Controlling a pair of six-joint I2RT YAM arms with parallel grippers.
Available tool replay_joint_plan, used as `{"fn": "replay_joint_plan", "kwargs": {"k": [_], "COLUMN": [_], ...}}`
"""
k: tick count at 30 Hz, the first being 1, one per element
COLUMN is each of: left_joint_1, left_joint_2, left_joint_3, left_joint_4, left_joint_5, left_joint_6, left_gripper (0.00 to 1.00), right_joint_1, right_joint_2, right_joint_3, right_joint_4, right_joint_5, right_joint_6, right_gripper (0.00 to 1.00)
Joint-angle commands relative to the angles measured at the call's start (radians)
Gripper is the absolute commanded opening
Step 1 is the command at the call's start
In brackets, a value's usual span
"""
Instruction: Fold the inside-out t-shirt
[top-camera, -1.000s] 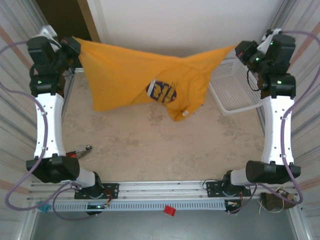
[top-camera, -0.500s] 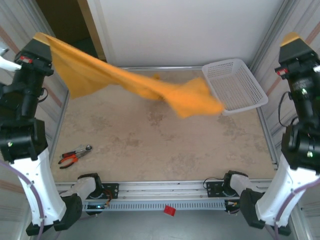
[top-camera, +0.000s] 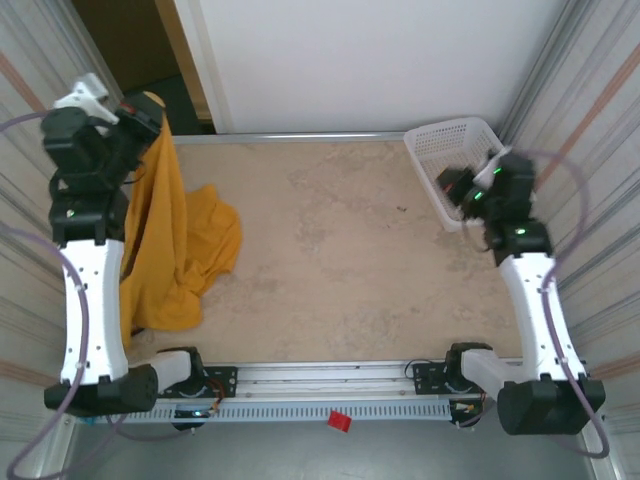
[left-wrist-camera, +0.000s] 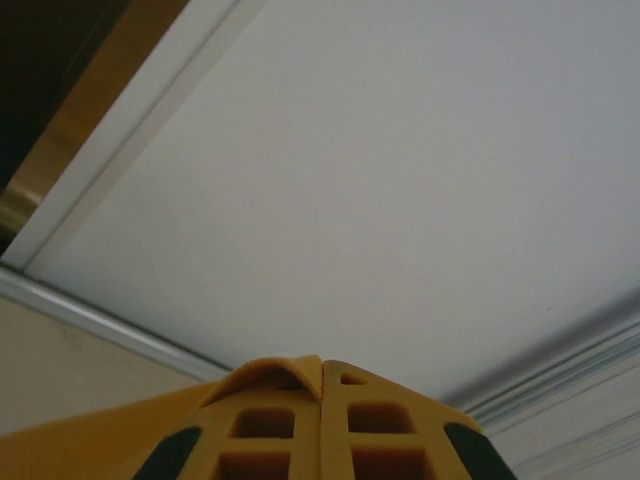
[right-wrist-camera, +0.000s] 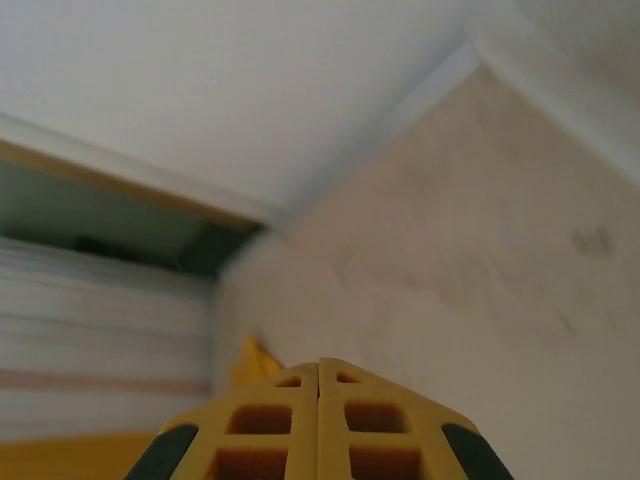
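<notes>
See left gripper (top-camera: 147, 108) raised at the far-left corner, jaws clenched on a top edge of the inside-out t-shirt (top-camera: 170, 250). Confirm from the left wrist view: fingers (left-wrist-camera: 280, 395) pressed flat together, no gap visible, a strip of mustard cloth running off to the lower left beside them.

Read the shirt as one long drape:
- hanging from that grip, down along the left edge of the table (top-camera: 350, 250)
- bunched into a rumpled lobe on the left part of the surface
- lower end trailing toward the near-left, next to the left arm

Plain mustard side showing; can't make out any print from the top view. Can't tell which part of the garment is pinched.

See right gripper (top-camera: 450, 190) on the right side, raised, in view over the left side of the white basket (top-camera: 445, 126), well apart from the shirt. Jaws closed on nothing. Confirm from the right wrist view: both yellow fingers met tip to tip, bare beige tabletop ahead, a small peak of mustard cloth far across by the left wall.

Note basket at the far-right corner of the table. Note small red tag (top-camera: 340, 421) on the near rail between the two arm bases.
</notes>
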Motion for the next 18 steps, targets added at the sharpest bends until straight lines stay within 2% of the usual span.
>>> {"fn": "replay_joint_plan", "kwargs": {"k": [1, 4, 7, 12, 15, 18], "left_joint_1": [-0.102, -0.232, -0.360, -0.533, -0.586, -0.596], "left_joint_2": [-0.025, 0.035, 0.125, 0.342, 0.421, 0.440], "left_joint_3": [0.046, 0.099, 0.199, 0.579, 0.730, 0.749], "left_joint_4": [0.063, 0.060, 0.083, 0.002, -0.056, -0.103], "left_joint_5": [-0.020, -0.071, -0.101, -0.156, -0.225, -0.348], "left_joint_6": [0.057, 0.095, 0.117, 0.187, 0.211, 0.247], "left_gripper": [0.00, 0.00, 0.00, 0.00, 0.00, 0.00], "right_joint_1": [0.120, 0.214, 0.229, 0.223, 0.211, 0.197], "right_joint_2": [-0.111, -0.112, -0.121, -0.125, -0.126, -0.117], "right_joint_3": [-0.141, -0.242, -0.269, -0.197, -0.175, -0.173], "right_joint_4": [0.035, 0.039, 0.033, -0.034, -0.046, -0.044], "right_joint_5": [0.033, 0.100, 0.139, 0.196, 0.203, 0.186], "right_joint_6": [-0.028, -0.036, -0.047, -0.119, -0.142, -0.148], "right_gripper": [0.00, 0.02, 0.05, 0.15, 0.25, 0.33]}}
